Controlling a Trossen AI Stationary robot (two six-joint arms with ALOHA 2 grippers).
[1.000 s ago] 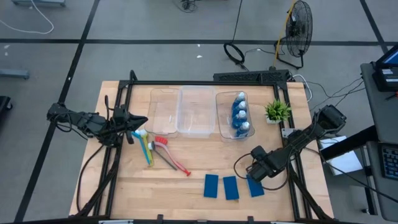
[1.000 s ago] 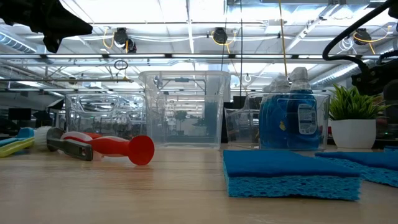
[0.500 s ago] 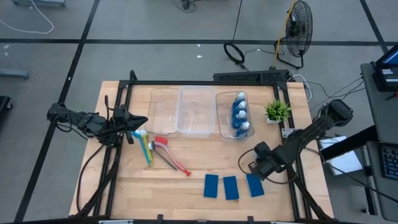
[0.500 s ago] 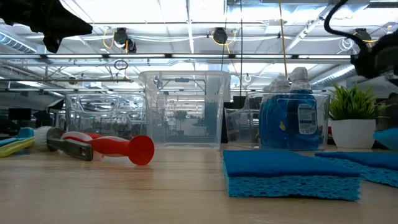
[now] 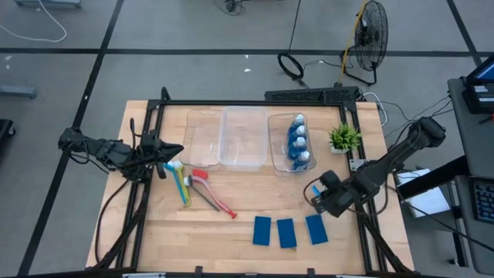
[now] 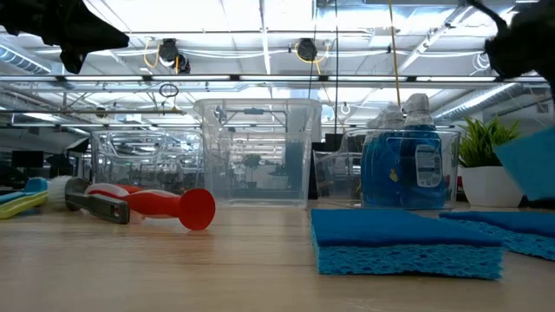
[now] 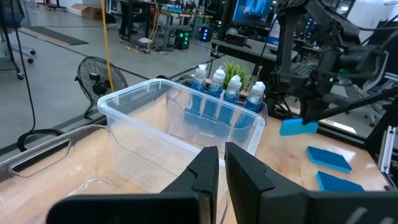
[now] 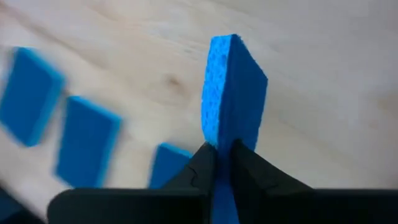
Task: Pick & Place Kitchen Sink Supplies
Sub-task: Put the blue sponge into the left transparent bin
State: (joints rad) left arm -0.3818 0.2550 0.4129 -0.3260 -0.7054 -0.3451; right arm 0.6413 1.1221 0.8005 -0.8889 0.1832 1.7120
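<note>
A blue sponge is pinched edge-on between the right gripper's fingers, raised above three sponges on the table. The left gripper is closed, empty.

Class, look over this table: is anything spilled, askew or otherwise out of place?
Nothing is spilled. The only oddity: one blue sponge hangs edge-up in the right gripper above the table, while three sponges lie flat below.
</note>
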